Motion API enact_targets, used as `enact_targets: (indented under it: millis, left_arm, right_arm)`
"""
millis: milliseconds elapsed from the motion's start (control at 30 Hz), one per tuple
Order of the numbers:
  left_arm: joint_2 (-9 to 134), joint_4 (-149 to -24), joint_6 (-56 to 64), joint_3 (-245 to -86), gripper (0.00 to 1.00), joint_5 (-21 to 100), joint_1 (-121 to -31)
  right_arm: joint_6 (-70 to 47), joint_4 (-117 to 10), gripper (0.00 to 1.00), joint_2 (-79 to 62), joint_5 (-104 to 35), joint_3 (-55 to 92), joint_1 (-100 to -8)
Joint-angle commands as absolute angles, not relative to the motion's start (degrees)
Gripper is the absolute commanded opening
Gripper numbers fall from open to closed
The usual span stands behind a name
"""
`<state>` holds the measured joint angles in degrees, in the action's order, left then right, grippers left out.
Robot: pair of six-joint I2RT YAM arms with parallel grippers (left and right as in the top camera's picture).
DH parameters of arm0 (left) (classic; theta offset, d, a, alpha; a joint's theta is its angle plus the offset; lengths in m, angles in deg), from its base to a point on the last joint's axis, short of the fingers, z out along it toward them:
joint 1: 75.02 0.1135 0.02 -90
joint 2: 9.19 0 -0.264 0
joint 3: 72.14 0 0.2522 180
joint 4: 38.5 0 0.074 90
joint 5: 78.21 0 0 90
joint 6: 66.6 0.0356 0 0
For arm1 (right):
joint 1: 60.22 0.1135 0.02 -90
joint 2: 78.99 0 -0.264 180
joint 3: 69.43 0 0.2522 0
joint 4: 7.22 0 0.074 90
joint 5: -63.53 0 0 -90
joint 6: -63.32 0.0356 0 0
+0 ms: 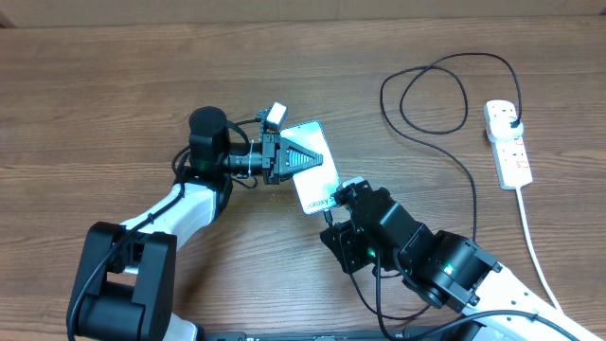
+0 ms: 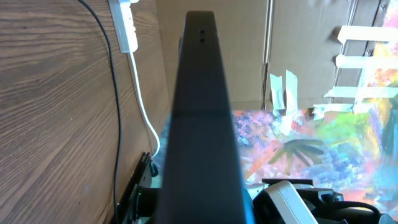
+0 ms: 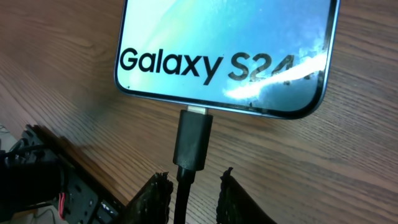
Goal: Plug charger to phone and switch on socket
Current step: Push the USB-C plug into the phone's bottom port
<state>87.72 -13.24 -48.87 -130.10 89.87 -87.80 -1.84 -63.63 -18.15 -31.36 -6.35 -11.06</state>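
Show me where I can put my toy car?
Left side of the table is bare wood, beyond the left gripper. So is the far middle. Crowded: around the phone, and right, by the charger and socket.

Overhead: phone [image 1: 317, 189] top is partly covered by left hand [image 1: 320, 159], its bottom end by right hand [image 1: 333, 206]. Socket [image 1: 508, 142] switch states are too small to be read. Rt wrist view: phone is cut off at top edge, charger [image 3: 193, 140] at bottom edge.
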Motion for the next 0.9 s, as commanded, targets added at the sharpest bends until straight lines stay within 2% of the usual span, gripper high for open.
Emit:
enact_targets:
  millis: [0, 133, 167, 533, 733, 867]
  left_arm:
    - [87.7, -12.8, -47.3, -130.7, 0.04, 91.7, -88.2]
    - [87.7, -12.8, -46.1, -130.7, 0.04, 92.0, -88.2]
    - [87.7, -12.8, -45.7, -130.7, 0.04, 92.3, -88.2]
    - [87.7, -12.8, -41.0, -130.7, 0.04, 94.6, -88.9]
    - [87.7, -12.8, -41.6, -130.7, 0.04, 95.8, -91.2]
    - [87.7, -12.8, -41.8, -130.7, 0.04, 96.3, -92.1]
  right_arm:
    - [-2.0, -62.9, 0.21, -18.4, -29.5, -6.1, -11.1]
    - [-2.1, -61.7, 0.05, -18.4, -28.4, -6.1, -11.1]
    - [-2.0, -61.4, 0.04, -18.4, -27.9, -6.1, -11.1]
    - [-2.1, -55.6, 0.04, -18.4, -26.5, -6.1, -11.1]
    - [-2.1, -52.6, 0.04, -17.8, -20.8, -6.1, -11.1]
    - [-2.1, -48.6, 0.04, -17.7, -22.0, -6.1, -11.1]
